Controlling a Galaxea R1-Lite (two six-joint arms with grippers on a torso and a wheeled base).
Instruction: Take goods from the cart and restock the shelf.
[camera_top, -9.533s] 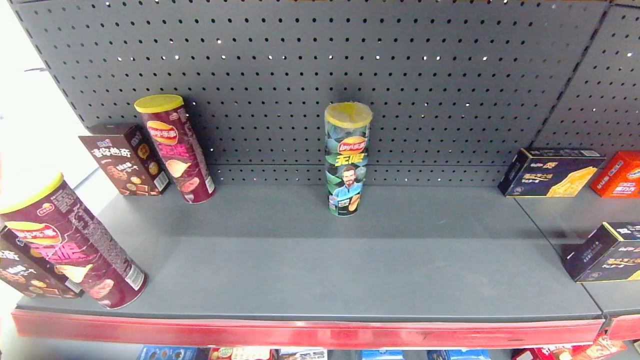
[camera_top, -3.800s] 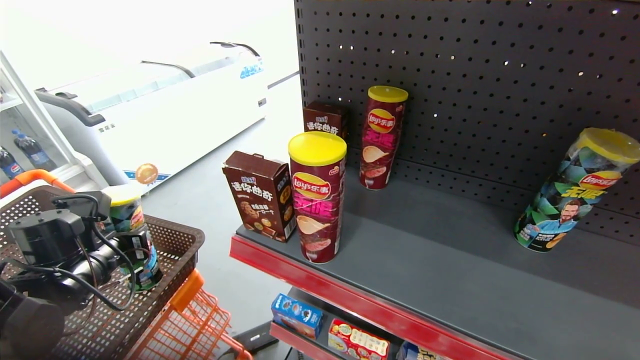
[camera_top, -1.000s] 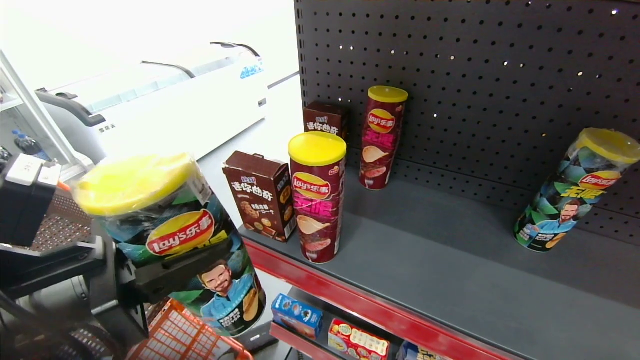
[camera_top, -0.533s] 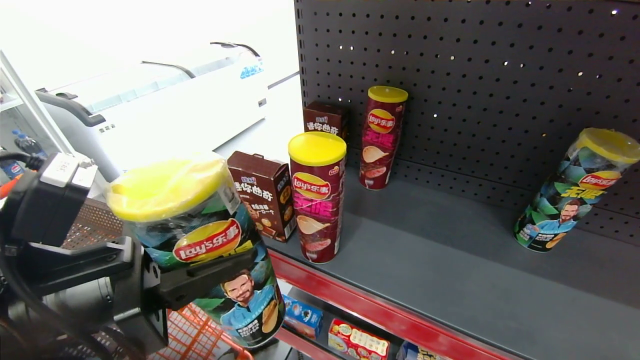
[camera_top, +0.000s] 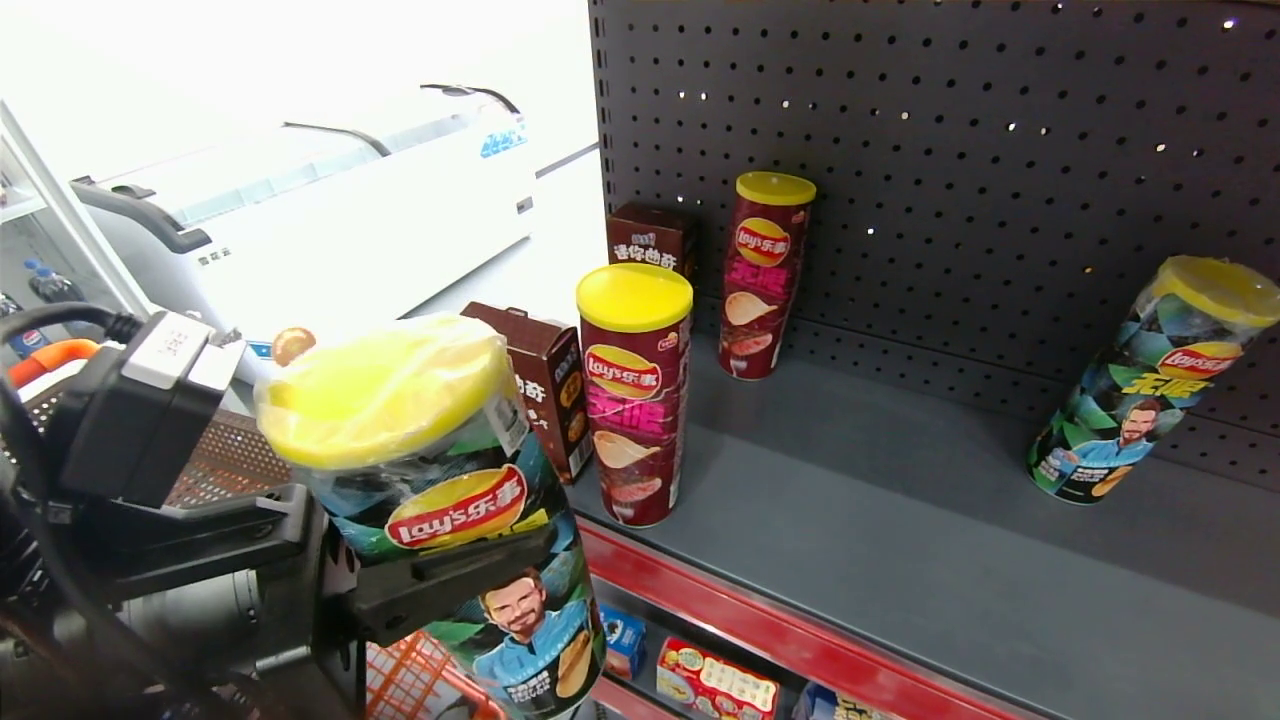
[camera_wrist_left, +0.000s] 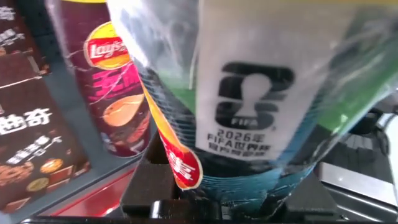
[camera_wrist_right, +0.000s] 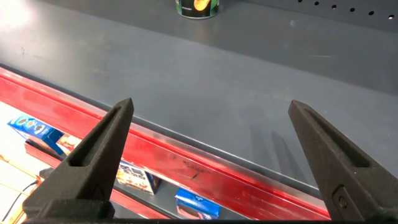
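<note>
Nearer the shelf (camera_top: 850, 520) than before, the green chip can (camera_top: 440, 470), clamped by the left gripper (camera_top: 430, 585) beside the cart basket (camera_top: 225, 460), faces a maroon can (camera_top: 632, 400) and cookie box (camera_top: 545, 375); right gripper (camera_wrist_right: 211, 162) gapes.

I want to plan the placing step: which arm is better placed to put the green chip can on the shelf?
Left. The left gripper holds the green chip can upright, near the shelf and its red front edge. The right gripper hangs open and empty in front of the shelf.
</note>
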